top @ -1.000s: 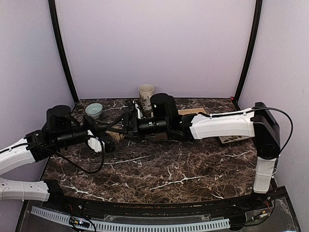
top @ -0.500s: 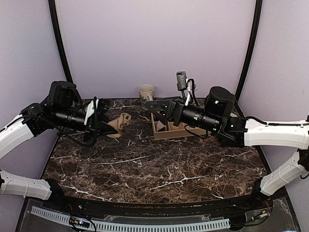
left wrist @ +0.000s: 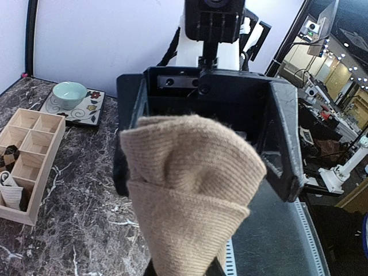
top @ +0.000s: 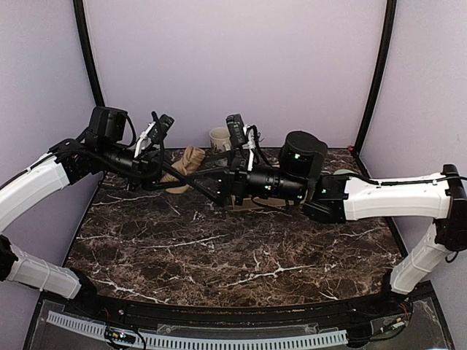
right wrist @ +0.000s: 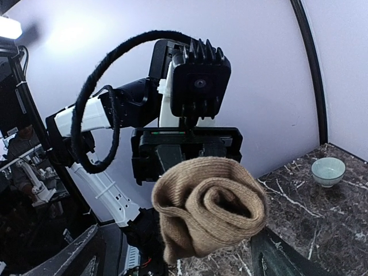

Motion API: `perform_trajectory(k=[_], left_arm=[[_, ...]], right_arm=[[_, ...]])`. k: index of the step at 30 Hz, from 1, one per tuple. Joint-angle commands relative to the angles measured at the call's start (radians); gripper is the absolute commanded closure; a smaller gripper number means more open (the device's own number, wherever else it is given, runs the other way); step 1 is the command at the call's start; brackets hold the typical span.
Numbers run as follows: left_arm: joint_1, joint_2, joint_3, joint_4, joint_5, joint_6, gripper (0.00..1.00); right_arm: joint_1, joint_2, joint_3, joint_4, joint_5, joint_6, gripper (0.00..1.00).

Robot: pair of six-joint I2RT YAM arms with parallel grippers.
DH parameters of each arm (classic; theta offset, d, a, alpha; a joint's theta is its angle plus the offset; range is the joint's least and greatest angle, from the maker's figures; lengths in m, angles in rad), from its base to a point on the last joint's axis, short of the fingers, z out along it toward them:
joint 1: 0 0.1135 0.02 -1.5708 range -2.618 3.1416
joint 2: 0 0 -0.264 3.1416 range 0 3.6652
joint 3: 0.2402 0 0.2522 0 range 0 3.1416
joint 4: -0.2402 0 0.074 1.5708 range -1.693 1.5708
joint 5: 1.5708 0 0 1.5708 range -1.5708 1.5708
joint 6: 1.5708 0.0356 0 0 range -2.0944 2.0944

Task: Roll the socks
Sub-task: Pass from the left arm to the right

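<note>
Nearest you, the dark marbled surface (top: 241,270) stretches out in front of both arm bases, and the work is going on in the air above its far half. Your left end effector (top: 165,173) is pressed together on the tan sock (right wrist: 210,204). It pinches the sock by one end and holds it clear of the surface, I judge so that the other arm can reach it from the open side. Your right end effector (top: 211,188) faces it head-on and spread wide. Its fingers (right wrist: 86,253) stand either side of the bundle without touching it, placed, it seems, to close on the roll.

The sock is only partly rolled. From the right wrist you see a loose spiral of ribbed tan knit with a hollow in the middle. From the left wrist you see a folded flap draped over the top, not yet snug. Expect it to be soft and quick to unwind if released early.

Beyond, a wooden tray (left wrist: 50,158) sits on the surface. The dark argyle sock (left wrist: 10,156) lies bundled in one compartment, with a white striped bundle (left wrist: 8,187) in the next. Further back are a bowl (left wrist: 68,94) on a patterned coaster (left wrist: 92,109) and a mug (top: 220,138) at the far edge.
</note>
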Motion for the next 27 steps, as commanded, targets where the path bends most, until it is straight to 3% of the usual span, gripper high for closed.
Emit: perform_trajectory(k=[1, 14, 19, 24, 25, 27], left_arm=[[0.0, -0.009, 0.018, 0.039, 0.11, -0.079, 1.0], [0.001, -0.026, 0.012, 0.015, 0.108, -0.051, 1.0], [0.002, -0.032, 0.013, -0.01, 0.093, -0.019, 1.0], [0.001, -0.023, 0.026, -0.036, 0.061, 0.003, 1.0], [0.001, -0.017, 0.035, -0.046, 0.05, 0.004, 0.9], [0.002, -0.003, 0.054, -0.066, 0.008, -0.005, 0.44]], right_arm=[[0.011, 0.028, 0.058, 0.057, 0.029, -0.042, 0.17], [0.037, 0.119, 0.157, 0.008, 0.087, -0.052, 0.55], [0.035, 0.086, 0.11, 0.014, 0.113, -0.053, 0.94], [0.028, 0.068, 0.125, -0.098, 0.137, -0.082, 1.0], [0.025, 0.07, 0.134, -0.125, 0.141, -0.082, 1.0], [0.018, 0.071, 0.144, -0.166, 0.156, -0.081, 1.0]])
